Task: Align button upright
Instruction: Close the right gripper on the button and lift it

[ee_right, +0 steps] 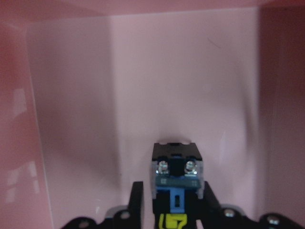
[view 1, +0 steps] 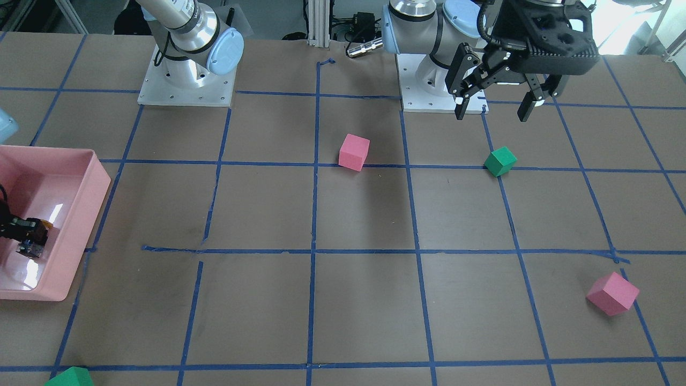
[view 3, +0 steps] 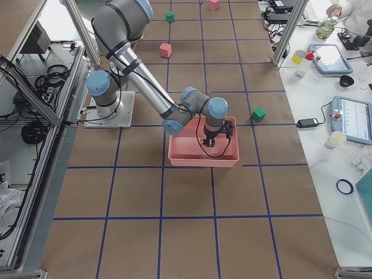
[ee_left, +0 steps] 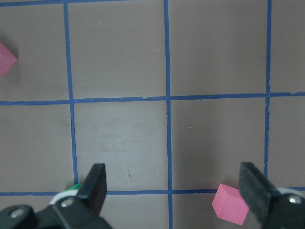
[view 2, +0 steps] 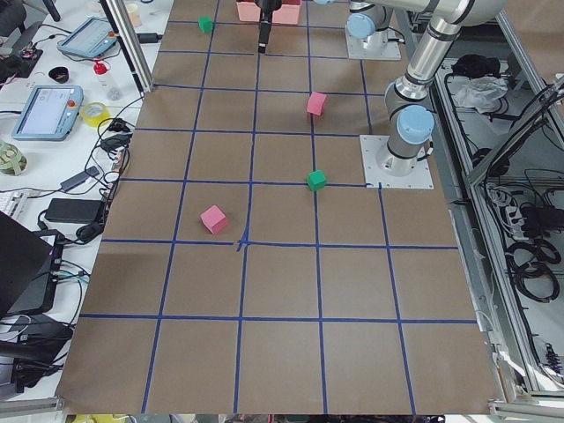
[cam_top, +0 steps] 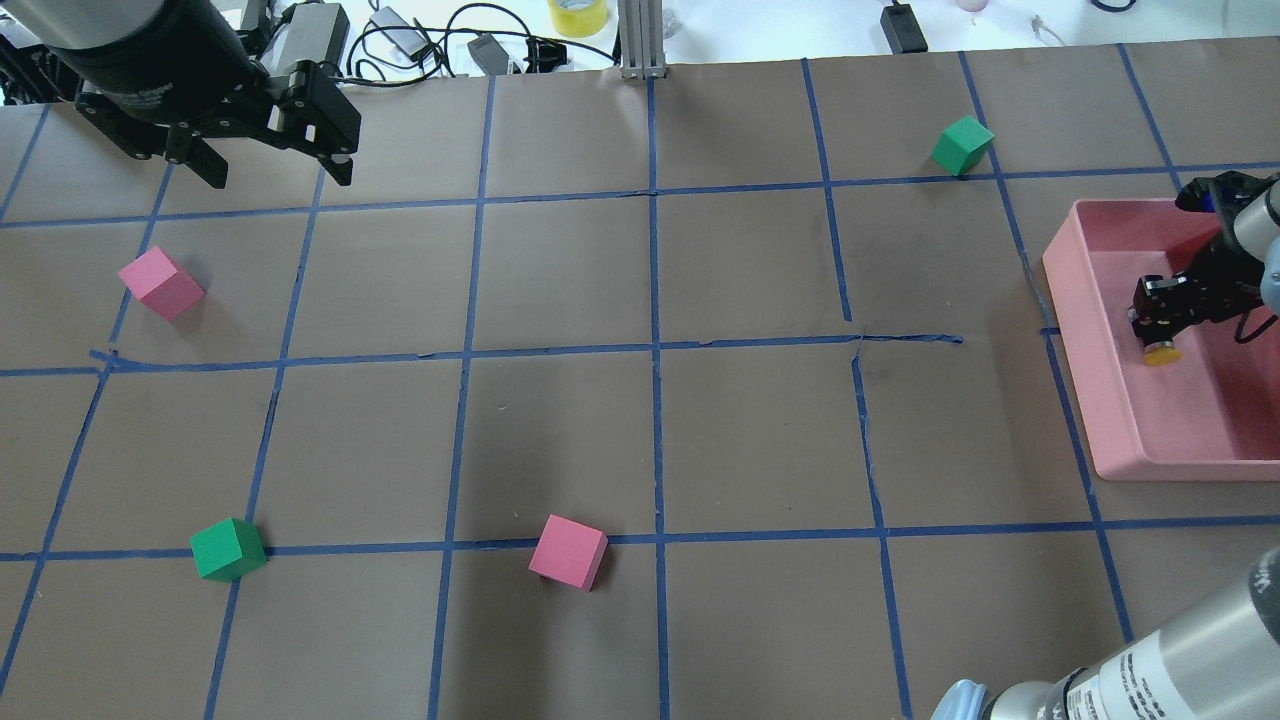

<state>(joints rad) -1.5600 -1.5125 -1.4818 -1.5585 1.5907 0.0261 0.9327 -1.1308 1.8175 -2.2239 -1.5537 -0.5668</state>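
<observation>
My right gripper is inside the pink bin, closing around the button. The button's yellow cap shows below the fingers in the overhead view. In the right wrist view the button sits between the two fingers, with its grey contact block and two screws sticking out past the fingertips. In the front view the gripper is closing around the button low in the bin. I cannot tell whether the button touches the bin floor. My left gripper is open and empty, high above the table's far left.
Two pink cubes and two green cubes lie scattered on the brown table with its blue tape grid. The bin walls stand close around my right gripper. Cables and a tape roll lie beyond the far edge.
</observation>
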